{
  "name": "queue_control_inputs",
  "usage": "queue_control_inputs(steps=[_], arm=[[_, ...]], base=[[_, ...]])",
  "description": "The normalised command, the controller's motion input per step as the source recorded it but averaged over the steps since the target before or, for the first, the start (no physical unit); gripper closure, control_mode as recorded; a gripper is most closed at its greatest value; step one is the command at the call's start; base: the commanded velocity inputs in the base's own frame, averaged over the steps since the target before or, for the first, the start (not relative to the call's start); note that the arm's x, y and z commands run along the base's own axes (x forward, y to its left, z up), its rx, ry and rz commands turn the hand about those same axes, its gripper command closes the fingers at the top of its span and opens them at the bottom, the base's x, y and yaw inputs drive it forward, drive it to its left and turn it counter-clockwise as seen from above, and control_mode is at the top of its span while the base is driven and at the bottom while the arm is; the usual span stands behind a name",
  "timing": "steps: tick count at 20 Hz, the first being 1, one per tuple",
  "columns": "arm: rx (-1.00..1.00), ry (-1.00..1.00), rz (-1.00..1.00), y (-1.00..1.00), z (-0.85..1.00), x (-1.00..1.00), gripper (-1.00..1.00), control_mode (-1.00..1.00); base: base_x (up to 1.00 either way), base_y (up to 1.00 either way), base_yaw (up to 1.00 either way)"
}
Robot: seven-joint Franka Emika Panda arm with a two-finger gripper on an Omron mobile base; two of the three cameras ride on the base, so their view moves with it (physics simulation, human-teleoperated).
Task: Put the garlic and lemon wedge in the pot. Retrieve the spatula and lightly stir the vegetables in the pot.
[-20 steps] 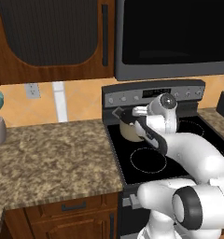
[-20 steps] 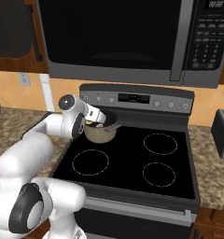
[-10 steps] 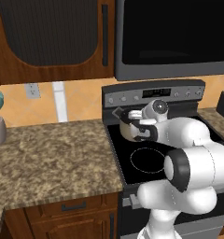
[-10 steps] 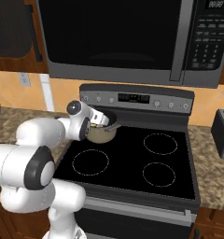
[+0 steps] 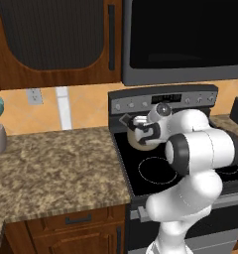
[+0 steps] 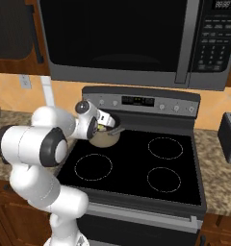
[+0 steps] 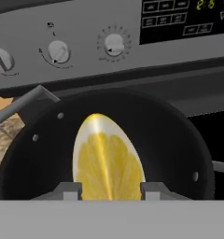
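So the stove (image 6: pixel 136 168) is parked between granite counters (image 5: pixel 51 168), same spot as in the earlier pictures, nothing shifted there. The arm (image 5: pixel 200 149) is what's changed: 1 second ago it was stretched out longer toward the back burner, now it's folded up tight, elbow bulked in front of the cooktop. The pot (image 6: pixel 107 137) is sat on the rear left burner, handle (image 7: pixel 20 105) angled away. The gripper (image 7: pixel 109 190) is hung right over the pot's mouth, and the lemon wedge (image 7: pixel 107 158) is clamped between the 2 fingertips (image 7: pixel 69 190), just above the dark inside.
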Motion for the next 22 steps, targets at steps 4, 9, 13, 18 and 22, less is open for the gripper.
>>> queue_control_inputs(steps=[4,9,13,18,22], arm=[[0.0,0.1,0.0,0.0,-0.22,0.3,-1.0,-1.0],[0.0,0.0,0.0,0.0,-0.06,0.01,-1.0,-1.0],[0.0,0.0,0.0,0.0,0.06,-0.03,-1.0,-1.0],[0.02,-0.09,0.0,-0.03,0.84,-0.57,-1.0,-1.0],[0.06,-0.04,0.0,-0.02,1.0,-0.95,-1.0,-1.0]], base=[[0.0,0.0,0.0],[0.0,0.0,0.0],[0.0,0.0,0.0],[0.0,0.0,0.0],[0.0,0.0,0.0]])
